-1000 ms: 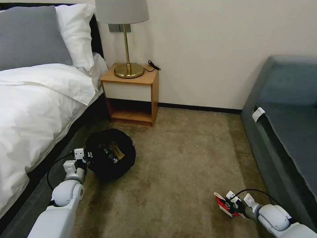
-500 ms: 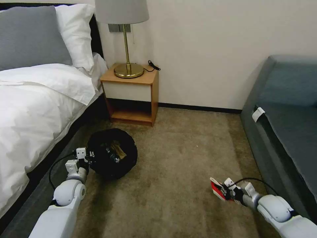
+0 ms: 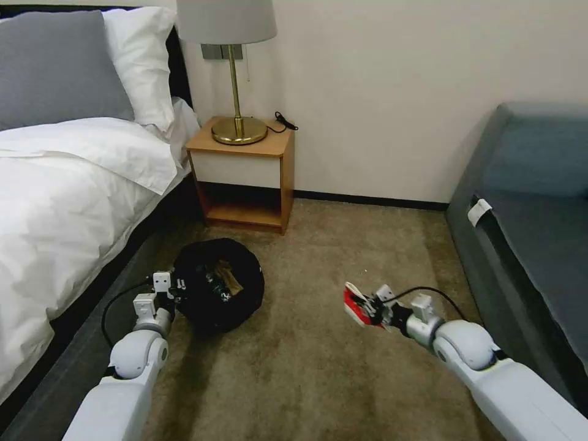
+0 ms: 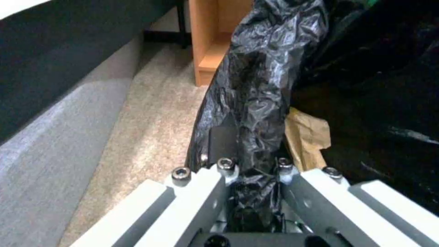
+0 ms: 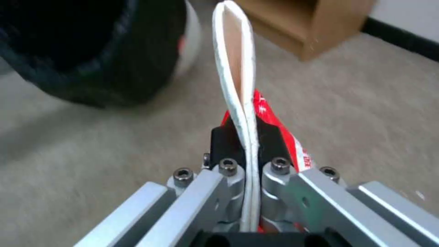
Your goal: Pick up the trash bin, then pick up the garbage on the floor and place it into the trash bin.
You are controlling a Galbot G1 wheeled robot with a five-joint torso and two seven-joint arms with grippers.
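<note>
Left gripper (image 3: 177, 289) is clenched on the rim of the trash bin (image 3: 219, 285), pinching the crinkled black liner at the bin's 9 o'clock edge. In the left wrist view the liner fold (image 4: 256, 103) is pressed between the two fingers, with crumpled brown paper (image 4: 307, 137) lying inside the bin just beyond them. The bin sits over the carpet (image 3: 318, 380) at about 6 o'clock from the nightstand (image 3: 242, 177), near the bed (image 3: 67, 202).

Right gripper (image 3: 373, 309) is clamped on the flattened red-and-white carton (image 3: 357, 303), which sticks out past the fingertips toward 10 o'clock and is held clear of the carpet. In the right wrist view the carton's white edge (image 5: 238, 85) loops up from between the closed fingers (image 5: 224, 144). The carton lies at about 3 o'clock from the bin, apart from it.
</note>
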